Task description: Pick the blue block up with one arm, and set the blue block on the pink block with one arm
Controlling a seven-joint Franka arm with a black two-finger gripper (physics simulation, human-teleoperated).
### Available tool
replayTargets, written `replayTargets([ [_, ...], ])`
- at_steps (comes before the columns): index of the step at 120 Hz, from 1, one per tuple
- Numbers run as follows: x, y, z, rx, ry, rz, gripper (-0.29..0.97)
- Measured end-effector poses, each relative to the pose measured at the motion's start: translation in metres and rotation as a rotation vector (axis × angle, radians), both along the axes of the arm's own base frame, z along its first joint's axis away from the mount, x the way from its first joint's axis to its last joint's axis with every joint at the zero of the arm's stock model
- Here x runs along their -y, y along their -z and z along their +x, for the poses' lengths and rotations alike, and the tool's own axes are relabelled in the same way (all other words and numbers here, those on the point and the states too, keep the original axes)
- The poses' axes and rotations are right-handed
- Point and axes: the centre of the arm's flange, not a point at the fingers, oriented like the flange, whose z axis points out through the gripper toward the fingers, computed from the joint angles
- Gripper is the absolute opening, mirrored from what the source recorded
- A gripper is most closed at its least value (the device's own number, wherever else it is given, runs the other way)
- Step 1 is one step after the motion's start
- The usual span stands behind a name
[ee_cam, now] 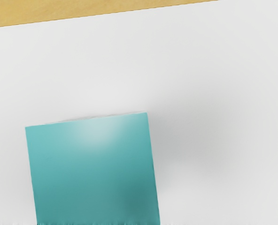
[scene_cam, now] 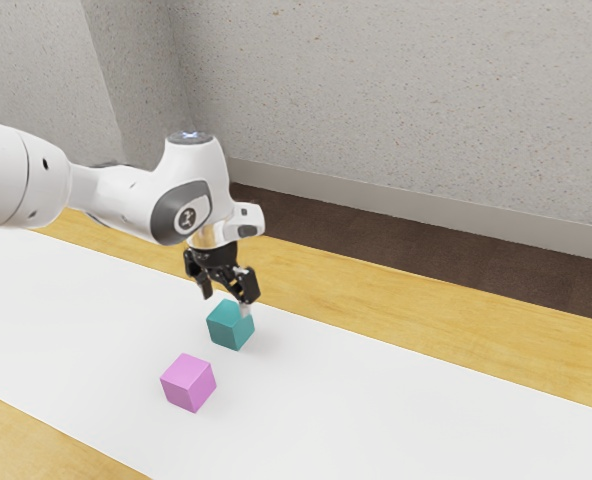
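Gripper (scene_cam: 227,299): hanging open and empty, pointing straight down, seemingly lining up for a top grasp. Pink block (scene_cam: 188,381): lying on the white tabletop (scene_cam: 396,400) toward the exterior view's left, apart and uncovered, serving as stacking base. Teal-blue block (scene_cam: 230,326): resting flat on the tabletop just beneath the fingers (scene_cam: 247,287), not yet lifted, offering opposite faces for pinching.

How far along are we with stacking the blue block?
Only the approach looks done: the open claw hangs right over the blue block, which rests on the white mat. Left: grip it, lift it, and set it on the pink block, which stands apart.
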Motion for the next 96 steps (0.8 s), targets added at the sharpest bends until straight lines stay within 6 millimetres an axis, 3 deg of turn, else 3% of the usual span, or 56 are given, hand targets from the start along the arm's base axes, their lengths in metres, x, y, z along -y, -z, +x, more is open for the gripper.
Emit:
replayTargets([
  [43,-0.014,0.014,-0.002,-0.014,-0.021,0.002,0.68],
  [96,-0.012,0.045,0.004,-0.048,-0.015,0.004,0.68],
])
